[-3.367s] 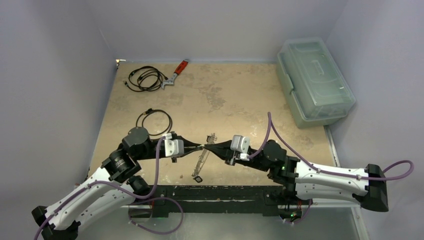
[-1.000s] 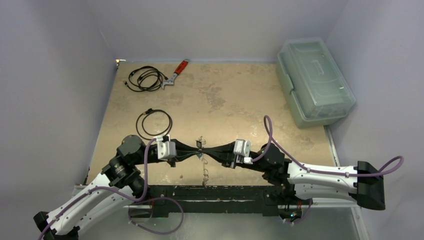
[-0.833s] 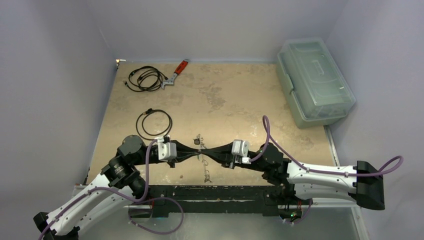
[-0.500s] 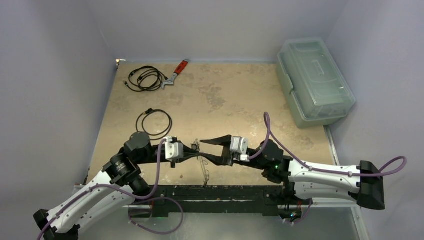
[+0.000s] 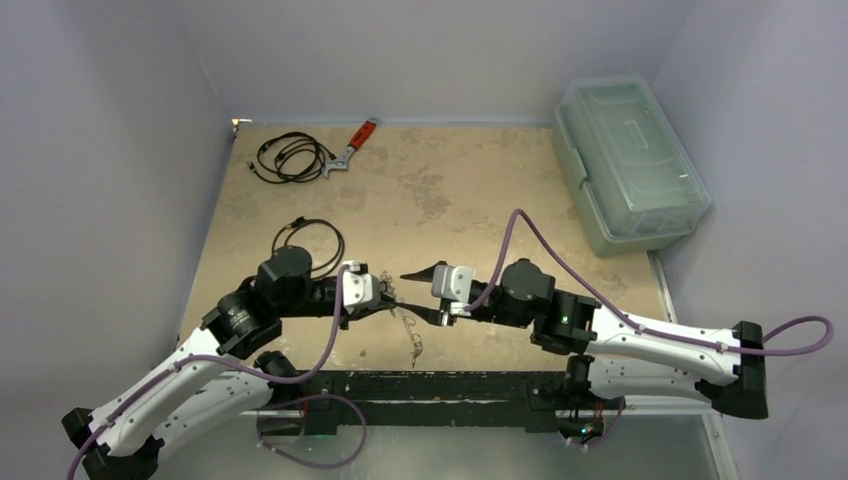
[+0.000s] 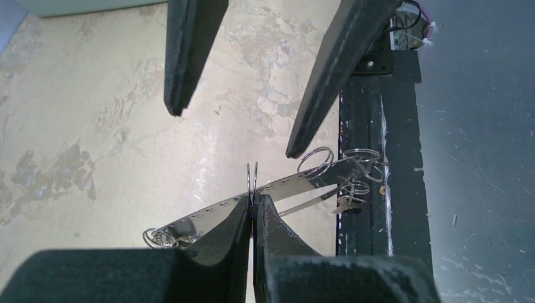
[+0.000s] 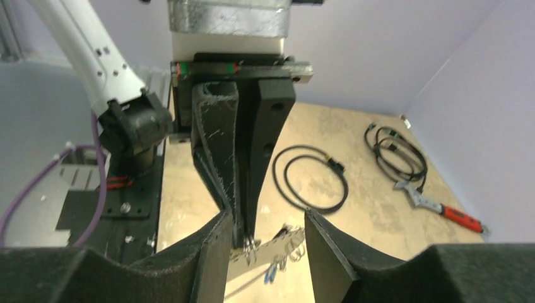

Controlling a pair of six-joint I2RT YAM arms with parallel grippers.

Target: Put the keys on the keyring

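The right gripper point(image 5: 411, 295) no longer pinches tip to tip with the left gripper point(image 5: 391, 300). Its jaws, shut a second ago, now stand wide apart on either side of the left gripper's closed fingers. The right wrist sits further left than before, and the left wrist further right. The keyring point(image 5: 408, 328) now hangs from the left gripper alone, its lower end swung slightly rightward.

Robot lab cell, plain lilac walls point(image 5: 120, 150), worn tan tabletop point(image 5: 450, 180), bolted robot arms point(image 5: 650, 345)
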